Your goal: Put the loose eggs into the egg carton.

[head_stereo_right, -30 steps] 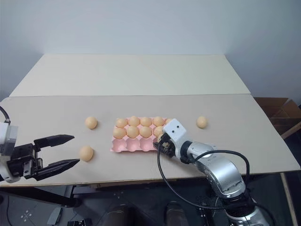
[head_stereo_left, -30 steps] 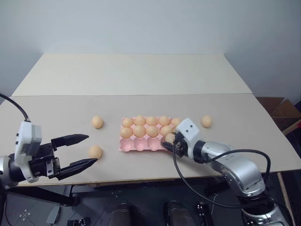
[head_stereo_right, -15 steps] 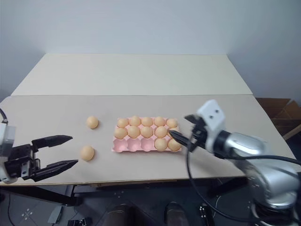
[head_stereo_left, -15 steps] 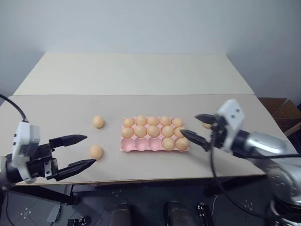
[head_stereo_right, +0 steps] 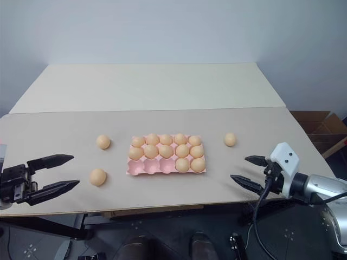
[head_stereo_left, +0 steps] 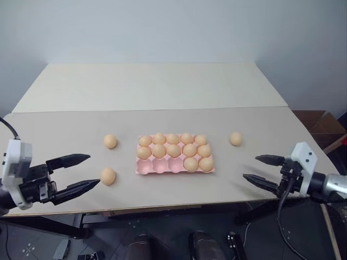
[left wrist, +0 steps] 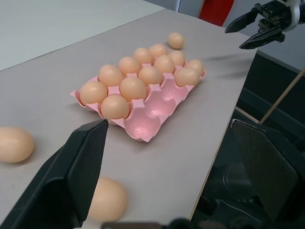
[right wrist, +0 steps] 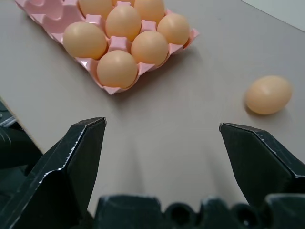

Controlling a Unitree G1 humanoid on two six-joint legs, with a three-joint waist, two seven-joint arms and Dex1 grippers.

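The pink egg carton [head_stereo_left: 160, 167] lies mid-table with its back and middle rows full. Two eggs sit at the right end of its front row, and three front cups are bare. Three loose eggs lie on the table: one left of the carton [head_stereo_left: 110, 141], one nearer the front left [head_stereo_left: 108, 175], and one to the right [head_stereo_left: 235, 138]. My left gripper [head_stereo_left: 94, 169] hangs open just left of the front-left egg, holding nothing. My right gripper [head_stereo_left: 250, 167] is open and empty off the carton's right, nearer the table's front edge than the right egg [right wrist: 268, 94].
The table is a tan board with a paler board [head_stereo_left: 157, 84] behind it. A cardboard box [head_stereo_left: 317, 120] stands off the right edge. The front edge runs close under both grippers.
My right gripper has opened and pulled away from the carton's front right corner, far to the right. The left gripper has moved slightly left.
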